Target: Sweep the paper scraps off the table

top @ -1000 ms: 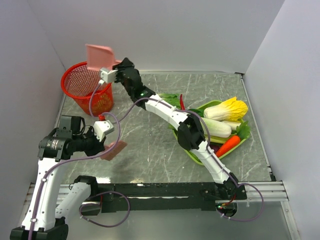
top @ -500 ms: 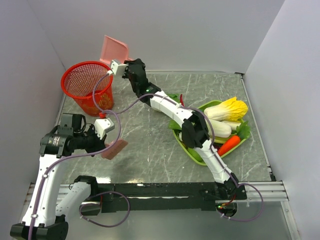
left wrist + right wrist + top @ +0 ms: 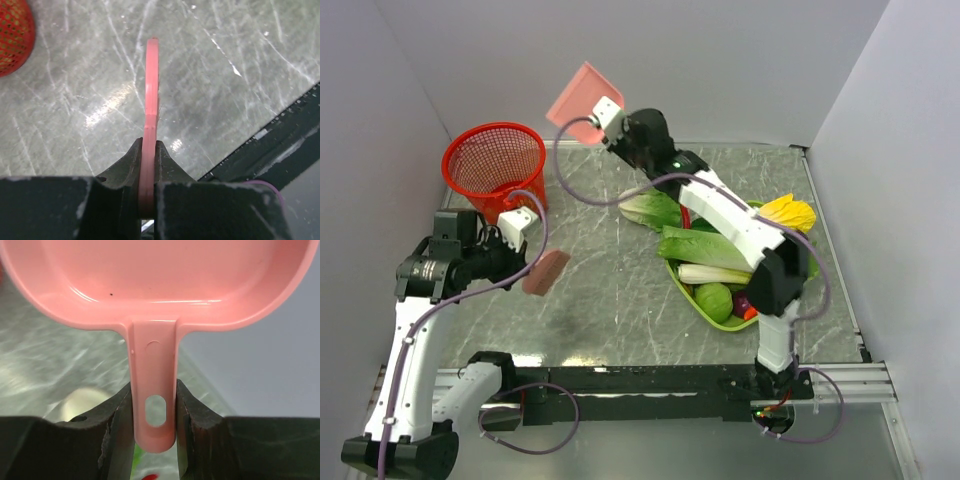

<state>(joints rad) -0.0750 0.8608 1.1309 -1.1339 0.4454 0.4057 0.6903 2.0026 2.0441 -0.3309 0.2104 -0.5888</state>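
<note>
item: scraps. dark green paper bits; none can be made out in any view. whether they lie in the basket [image 3: 495,160] cannot be told through its mesh.
handling, judged: very light, limp, wrinkly, likely to flutter or skid in any draught. not for pinching one by one; best pushed low and slow along the desk [image 3: 620,300] into a pan.

item: dustpan [image 3: 582,95]. pink, stiff, light plastic with a smooth handle. raised high by the back wall, right of the basket and apart from it. the right end effector [image 3: 152,412] is clenched on the handle at the hang hole, a sound hold; the pan [image 3: 150,275] shows no scraps inside.

item: sweeper [image 3: 151,100]. thin flat pink blade, seen edge-on, hanging above the desk's left side. the left end effector [image 3: 148,160] is clamped tight on its near end.

item: tray [image 3: 705,312]. lime green, holds toy vegetables, right side of the desk.
</note>
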